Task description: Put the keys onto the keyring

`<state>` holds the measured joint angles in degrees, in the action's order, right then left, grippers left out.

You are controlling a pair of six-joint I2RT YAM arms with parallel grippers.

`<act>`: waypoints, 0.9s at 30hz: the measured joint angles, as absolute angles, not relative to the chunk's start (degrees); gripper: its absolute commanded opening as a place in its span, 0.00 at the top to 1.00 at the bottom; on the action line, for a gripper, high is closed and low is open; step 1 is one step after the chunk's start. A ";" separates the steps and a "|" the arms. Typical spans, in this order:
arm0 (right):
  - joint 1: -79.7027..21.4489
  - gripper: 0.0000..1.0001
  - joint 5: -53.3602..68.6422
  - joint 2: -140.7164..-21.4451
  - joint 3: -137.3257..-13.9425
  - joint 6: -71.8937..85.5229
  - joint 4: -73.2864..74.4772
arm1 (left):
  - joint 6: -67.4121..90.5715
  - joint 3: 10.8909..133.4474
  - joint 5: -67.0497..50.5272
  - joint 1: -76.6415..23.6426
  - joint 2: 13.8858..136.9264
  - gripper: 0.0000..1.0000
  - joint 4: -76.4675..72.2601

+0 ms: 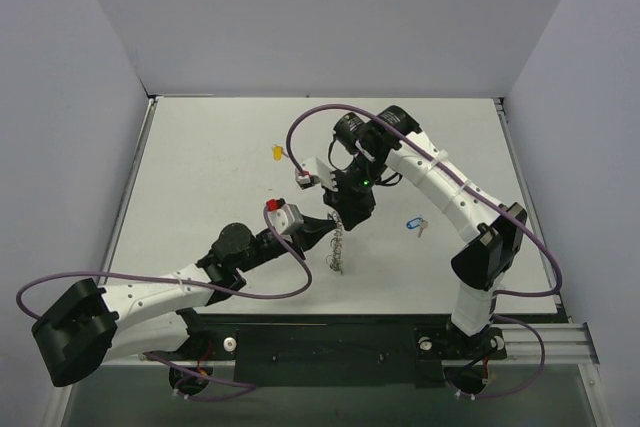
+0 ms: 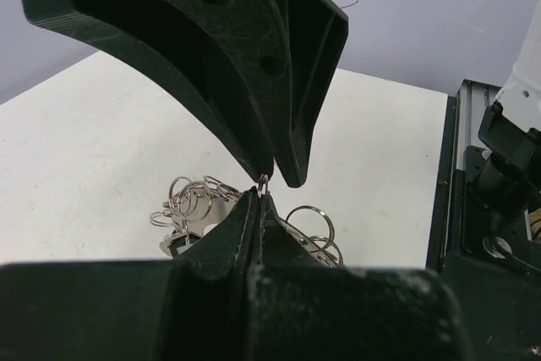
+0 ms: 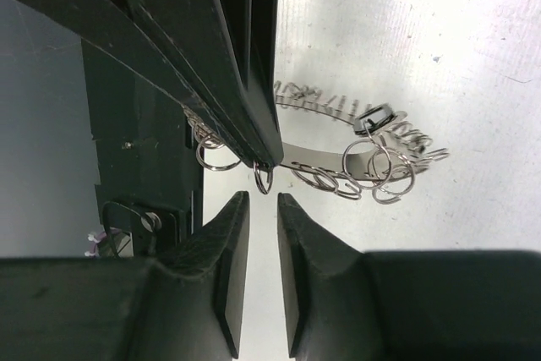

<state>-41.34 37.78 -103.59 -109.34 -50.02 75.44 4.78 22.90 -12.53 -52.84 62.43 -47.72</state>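
Observation:
The keyring [image 1: 339, 250] is a silvery strap with several small split rings. It hangs from my left gripper [image 1: 328, 226] down towards the table. In the left wrist view my left gripper [image 2: 259, 196] is shut on one small ring [image 2: 263, 183] of it. The other rings [image 2: 193, 202] lie behind. My right gripper [image 1: 350, 217] hovers just above, tips close to that ring. In the right wrist view it [image 3: 262, 202] is open with a narrow gap, the small ring [image 3: 264, 179] just before its tips and the strap [image 3: 338, 158] beyond. A blue key [image 1: 415, 225] lies right. A yellow key [image 1: 277, 153] lies far left. The green key is out of view.
A black rail [image 1: 350, 347] runs along the table's near edge and holds both arm bases. The right arm's base [image 2: 507, 166] shows at the right of the left wrist view. Grey walls close the table on three sides. Purple cables [image 1: 300, 132] loop over the arms.

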 measured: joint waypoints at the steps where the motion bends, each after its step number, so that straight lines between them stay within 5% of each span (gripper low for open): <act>1: -41.23 0.80 38.00 -103.57 -109.25 -49.95 75.42 | 4.99 22.72 -12.38 -52.84 62.26 1.00 -47.97; 17: -36.40 0.70 44.01 -100.38 -108.68 -52.90 75.20 | 7.20 19.97 -11.09 -52.84 61.49 1.00 -54.17; 22: -32.18 0.56 50.92 -95.26 -101.84 -64.45 74.85 | 8.75 18.31 -10.74 -52.73 61.49 1.00 -58.04; 27: -30.04 0.59 56.84 -91.24 -97.47 -75.57 75.48 | 12.38 15.62 -11.03 -51.48 61.69 1.00 -65.49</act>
